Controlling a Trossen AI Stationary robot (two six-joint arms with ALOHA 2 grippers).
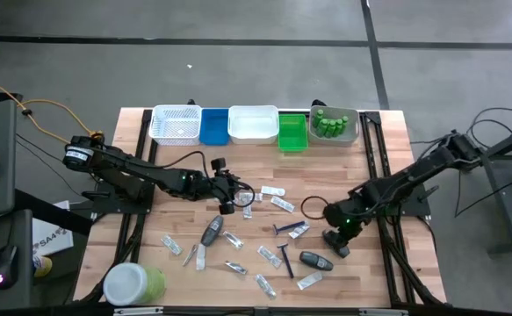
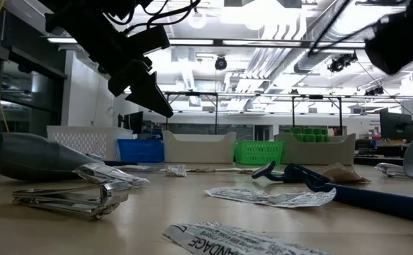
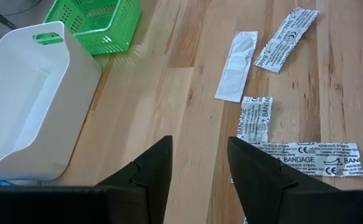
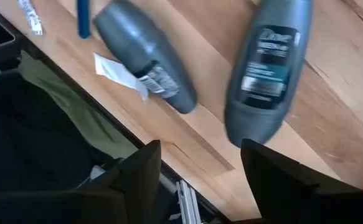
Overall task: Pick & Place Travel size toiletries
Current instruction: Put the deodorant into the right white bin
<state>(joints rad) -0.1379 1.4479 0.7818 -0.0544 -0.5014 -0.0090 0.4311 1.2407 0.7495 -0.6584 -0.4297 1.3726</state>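
The right end effector (image 4: 200,165) hangs just above the near right part of the tabletop (image 1: 378,175), its fingers parted and empty, touching nothing; just ahead of its fingertips lies a dark grey deodorant stick (image 4: 265,68), its long axis running roughly straight away from the gap between the fingers, so the fingers would close across its width; a second grey stick (image 4: 144,53) lies just beside it, off to one side and angled across. The right arm is the nearer one to both. The left end effector (image 3: 200,165) is over the middle of the tabletop, partly open and holding nothing; flat bandage sachets (image 3: 256,118) lie just beyond its fingertips, and a white tray (image 3: 25,106) stands off to one side of it.
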